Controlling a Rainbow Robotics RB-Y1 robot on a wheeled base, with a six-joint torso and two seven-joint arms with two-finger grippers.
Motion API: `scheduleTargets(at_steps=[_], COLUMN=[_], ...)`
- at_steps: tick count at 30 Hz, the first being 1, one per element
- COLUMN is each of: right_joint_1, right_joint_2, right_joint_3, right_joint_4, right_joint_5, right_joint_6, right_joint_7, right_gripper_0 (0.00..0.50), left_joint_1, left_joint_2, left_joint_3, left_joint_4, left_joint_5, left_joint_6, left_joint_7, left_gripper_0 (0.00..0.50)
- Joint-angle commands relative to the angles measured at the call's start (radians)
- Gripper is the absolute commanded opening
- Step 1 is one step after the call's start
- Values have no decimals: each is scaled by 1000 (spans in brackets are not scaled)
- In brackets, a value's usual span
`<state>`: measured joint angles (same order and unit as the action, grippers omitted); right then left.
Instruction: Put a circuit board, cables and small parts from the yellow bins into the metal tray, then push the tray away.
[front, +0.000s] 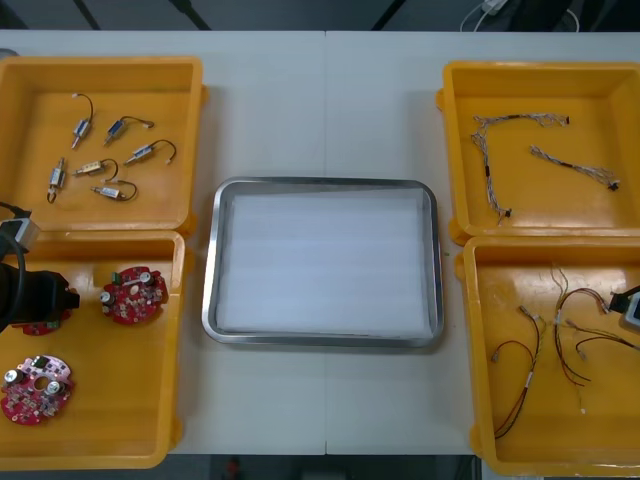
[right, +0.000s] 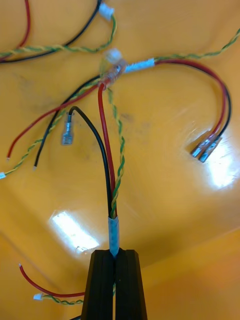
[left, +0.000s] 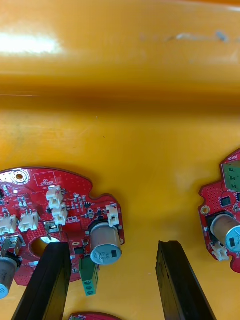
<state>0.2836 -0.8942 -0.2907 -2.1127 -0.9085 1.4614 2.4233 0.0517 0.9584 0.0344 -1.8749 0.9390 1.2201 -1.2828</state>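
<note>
- Now, left hand (left: 112, 246) spread apart over round red circuit board (left: 55, 215), second board (left: 225, 210) beside, in glossy yellow bin (left: 125, 115).
- Right hand (right: 115, 252) clamped on white-sleeved twisted cable (right: 107, 165) amid loose wires (right: 50, 50).

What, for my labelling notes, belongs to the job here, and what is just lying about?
Job: tray; yellow bins; circuit boards; small metal parts; twisted cables; red-and-yellow cables, one in the shut right end effector; open left end effector over a board.
Lying about: white cord beyond the table's far edge.
</note>
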Motion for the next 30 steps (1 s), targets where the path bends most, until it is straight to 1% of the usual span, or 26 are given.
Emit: scheduleTargets(at_steps=[1,8,10,14,16,18,24,25,26,27,29,30], right_joint_1=[-50,-150,-176,-239,-264,-296,-377,-389,-394,-403,-426,-431], right_joint_2=[63,121,133,138,139,138,138,138,136,133,127,124], right_joint_3=[-114,-170,-174,-171,-168,-162,-125,-117,-113,-102,-81,-73], right_joint_4=[-102,-197,-214,-236,-240,-247,-265,-266,-268,-268,-268,-268], right_joint_5=[-21,-47,-58,-127,-148,-165,-171,-171,-171,-171,-171,-171], right_joint_6=[120,320,361,436,458,458,458,458,458,458,458,458], right_joint_7=[-15,-44,-82,-191,-234,-293,-449,-478,-494,-523,-583,-599], right_gripper_0=[0,0,0,0,0,0,0,0,0,0,0,0], left_joint_1=[30,30,30,30,30,30,30,30,30,30,30,30], left_joint_2=[33,33,33,33,34,34,34,34,34,34,34,33], left_joint_3=[-10,-10,-10,-19,-27,-28,-30,-30,-28,-30,-30,-30], left_joint_4=[3,11,11,10,11,11,11,11,11,11,11,10], left_joint_5=[-8,-6,-8,-16,-19,-22,-29,-31,-32,-34,-39,-40], left_joint_6=[-11,-19,-19,-25,-36,-39,-39,-42,-42,-42,-42,-42], left_joint_7=[-1,29,68,132,154,163,186,189,189,191,191,191], left_gripper_0=[500,500,500,500,500,500,500,459,438,384,226,188])
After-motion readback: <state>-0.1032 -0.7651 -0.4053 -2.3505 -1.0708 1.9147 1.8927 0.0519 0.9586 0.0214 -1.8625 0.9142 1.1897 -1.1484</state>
